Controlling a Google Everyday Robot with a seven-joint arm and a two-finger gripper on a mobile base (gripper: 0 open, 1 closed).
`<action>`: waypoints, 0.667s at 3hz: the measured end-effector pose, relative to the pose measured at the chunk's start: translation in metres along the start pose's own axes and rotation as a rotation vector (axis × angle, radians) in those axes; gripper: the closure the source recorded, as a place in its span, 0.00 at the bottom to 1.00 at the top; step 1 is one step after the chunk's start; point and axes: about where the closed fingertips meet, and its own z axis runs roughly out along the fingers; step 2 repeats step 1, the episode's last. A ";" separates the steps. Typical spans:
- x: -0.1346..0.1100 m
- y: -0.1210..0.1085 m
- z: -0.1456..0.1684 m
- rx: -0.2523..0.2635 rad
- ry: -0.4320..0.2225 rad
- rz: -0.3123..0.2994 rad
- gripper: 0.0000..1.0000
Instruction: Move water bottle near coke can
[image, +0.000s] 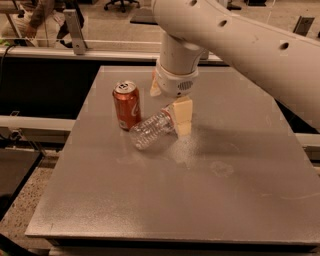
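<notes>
The water bottle (151, 130), clear ribbed plastic, lies slanted on the grey table (200, 200). Its base points front-left and its neck end sits up at the gripper. The coke can (126, 105), red with a silver top, stands upright just left of the bottle, a small gap away. My gripper (177, 119) hangs straight down from the white arm (225, 35) and is open at the bottle's neck end. One cream finger (183, 116) is in front and hides the cap.
A small red-orange object (153, 76) peeks out behind the wrist, mostly hidden. A dark gap and a rail (40, 122) run along the table's left side. Chairs and a person are in the background beyond the table's far edge.
</notes>
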 end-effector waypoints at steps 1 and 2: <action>0.000 0.000 0.000 0.000 0.000 0.000 0.00; 0.000 0.000 0.000 0.000 0.000 0.000 0.00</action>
